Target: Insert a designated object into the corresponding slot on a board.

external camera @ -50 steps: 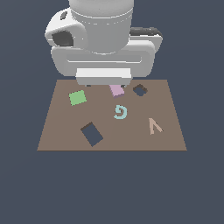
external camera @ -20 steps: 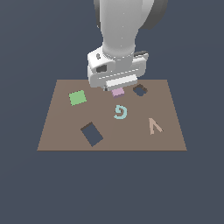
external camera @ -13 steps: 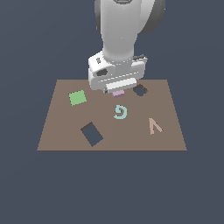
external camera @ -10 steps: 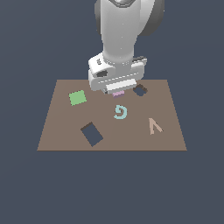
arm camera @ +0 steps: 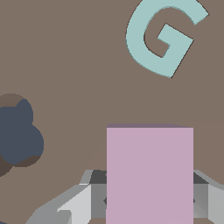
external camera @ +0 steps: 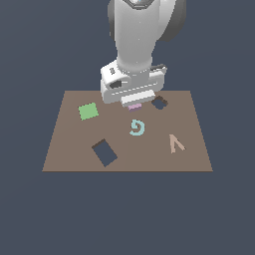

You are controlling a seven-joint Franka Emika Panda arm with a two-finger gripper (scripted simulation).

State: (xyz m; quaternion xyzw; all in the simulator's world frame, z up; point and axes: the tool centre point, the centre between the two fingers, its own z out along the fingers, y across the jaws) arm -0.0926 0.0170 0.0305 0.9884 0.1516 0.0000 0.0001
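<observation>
The pale pink oblong block [arm camera: 149, 170] lies flat on the brown board [external camera: 64, 149], near its far edge; only a sliver of it [external camera: 133, 106] shows under the hand in the exterior view. My gripper [external camera: 133, 103] is down on it. In the wrist view the gripper [arm camera: 149, 199] has a finger [arm camera: 83, 201] tight against each side of the block, with no gap showing. The slot [external camera: 105, 152], a dark diamond-tilted four-sided cut-out, is near the front of the board, toward the exterior view's left, apart from the gripper.
A smaller notched dark hole [external camera: 159, 103] lies just to the exterior view's right of the gripper and also shows in the wrist view [arm camera: 17, 138]. A light-blue letter G [external camera: 137, 127], a green square [external camera: 88, 111] and a pinkish V shape [external camera: 175, 143] lie on the board.
The hand has come down closer to the board over the pink block. The block and the other shapes have not moved.
</observation>
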